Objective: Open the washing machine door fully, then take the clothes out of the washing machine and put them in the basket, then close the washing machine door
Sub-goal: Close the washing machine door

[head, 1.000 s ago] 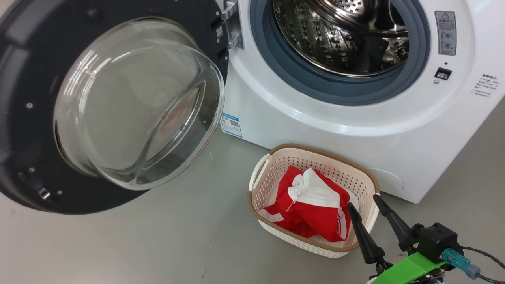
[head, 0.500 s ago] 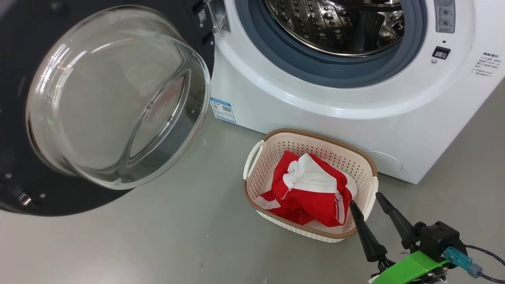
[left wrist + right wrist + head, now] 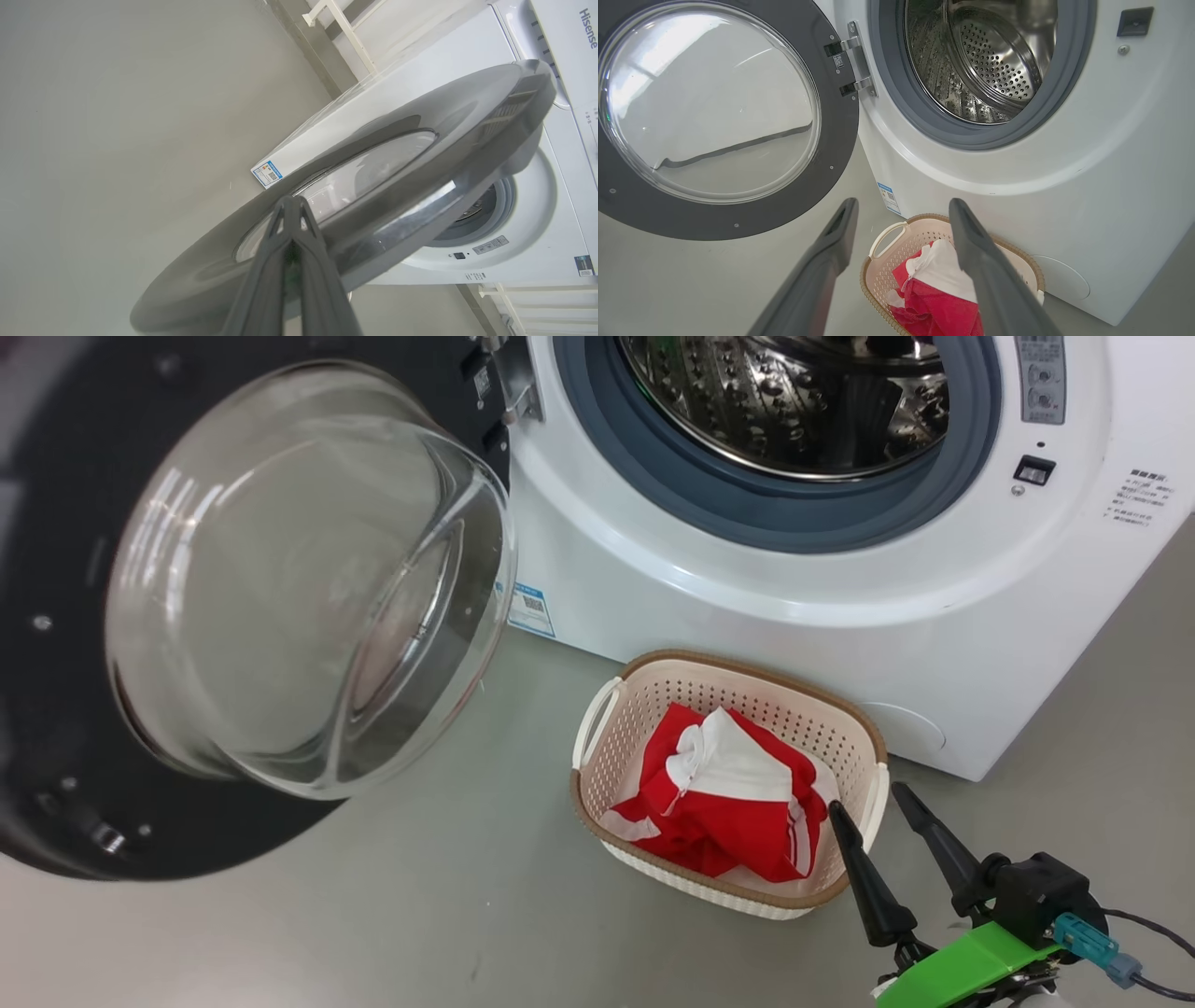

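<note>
The washing machine door (image 3: pixel 56 784) stands swung out to the left, its glass porthole (image 3: pixel 308 579) bulging toward me. The washing machine (image 3: pixel 747 616) shows its bare steel drum (image 3: pixel 794 401). In front of it on the floor sits the basket (image 3: pixel 590 728) with the red and white clothes (image 3: pixel 728 793) inside. My right gripper (image 3: pixel 866 798) hangs open just right of the basket's near corner, nothing between its fingers. In the right wrist view the right gripper (image 3: pixel 903 203) points over the basket (image 3: pixel 887 233) and the clothes (image 3: pixel 934 298). My left gripper (image 3: pixel 292 200) is shut, its tips at the door's outer face (image 3: pixel 397 177); contact is unclear.
Grey floor (image 3: pixel 373 915) surrounds the basket. A blue sticker (image 3: pixel 532 607) marks the washer's lower left corner, partly behind the porthole glass. A white rail frame (image 3: pixel 336 18) stands beside the machine.
The head view has shifted. The door has swung slightly toward the machine, its glass now overlapping the blue sticker. The right gripper stays open by the basket.
</note>
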You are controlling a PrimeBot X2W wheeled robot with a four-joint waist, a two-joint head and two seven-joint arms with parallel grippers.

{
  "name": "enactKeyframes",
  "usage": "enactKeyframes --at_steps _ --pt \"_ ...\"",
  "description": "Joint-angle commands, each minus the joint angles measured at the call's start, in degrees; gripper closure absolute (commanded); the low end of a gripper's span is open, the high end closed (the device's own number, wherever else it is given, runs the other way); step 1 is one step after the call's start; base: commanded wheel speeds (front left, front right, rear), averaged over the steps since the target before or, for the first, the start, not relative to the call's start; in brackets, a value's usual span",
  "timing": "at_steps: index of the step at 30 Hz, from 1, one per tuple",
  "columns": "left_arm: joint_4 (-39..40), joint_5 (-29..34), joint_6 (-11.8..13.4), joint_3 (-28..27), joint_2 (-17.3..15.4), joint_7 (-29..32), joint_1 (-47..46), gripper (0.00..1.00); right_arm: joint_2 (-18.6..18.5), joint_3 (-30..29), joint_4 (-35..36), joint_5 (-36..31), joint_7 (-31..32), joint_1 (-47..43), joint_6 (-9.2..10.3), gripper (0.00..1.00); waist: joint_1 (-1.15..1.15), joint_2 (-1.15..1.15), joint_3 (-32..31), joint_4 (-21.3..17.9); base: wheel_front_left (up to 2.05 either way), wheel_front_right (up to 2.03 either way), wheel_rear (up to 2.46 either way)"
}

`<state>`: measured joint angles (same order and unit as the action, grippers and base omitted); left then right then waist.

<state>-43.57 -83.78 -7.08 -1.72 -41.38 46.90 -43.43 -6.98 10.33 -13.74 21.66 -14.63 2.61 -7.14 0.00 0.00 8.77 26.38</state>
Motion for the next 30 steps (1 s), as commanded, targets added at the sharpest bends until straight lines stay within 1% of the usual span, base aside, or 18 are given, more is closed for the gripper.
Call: enactKeyframes --at_steps 1,9,14,15,17,22,30 --pt "3.9 -1.0 -0.4 -0.5 -2.3 1.6 0.9 1.0 0.2 1.2 1.4 0.1 -0.4 0.7 -0.35 0.0 0.0 0.0 -0.8 -0.1 0.0 0.0 0.0" --pt "17.4 -4.4 -0.4 0.0 -1.7 4.5 8.0 1.0 0.3 0.4 1.9 0.6 -0.4 -0.6 -0.35 0.0 0.0 0.0 -3.0 -0.3 0.0 0.0 0.0" --pt "25.1 -5.0 -0.4 0.3 -0.7 4.2 11.6 1.0 0.5 -0.1 2.3 0.8 -0.4 -1.3 -0.35 0.0 0.0 0.0 -4.2 -0.9 0.0 0.0 0.0" --pt "25.1 -5.0 -0.4 0.3 -0.7 4.2 11.6 1.0 0.5 -0.1 2.3 0.8 -0.4 -1.3 -0.35 0.0 0.0 0.0 -4.2 -0.9 0.0 0.0 0.0" --pt "28.4 -4.6 -0.4 0.8 -0.2 3.6 12.8 1.0 0.6 -0.3 2.4 0.8 -0.4 -1.6 -0.35 0.0 0.0 0.0 -4.7 -1.3 0.0 0.0 0.0" --pt "33.7 -3.8 -0.4 2.0 2.8 0.2 14.2 1.0 0.8 -0.6 2.7 1.1 -0.4 -2.3 -0.35 0.0 0.0 0.0 -5.8 -2.4 0.0 0.0 0.0" --pt "40.3 -0.1 -0.4 8.1 8.0 -6.0 14.2 1.0 0.9 -1.3 3.3 1.2 -0.4 -2.7 -0.35 0.0 0.0 0.0 -6.3 -4.3 0.0 0.0 0.0"
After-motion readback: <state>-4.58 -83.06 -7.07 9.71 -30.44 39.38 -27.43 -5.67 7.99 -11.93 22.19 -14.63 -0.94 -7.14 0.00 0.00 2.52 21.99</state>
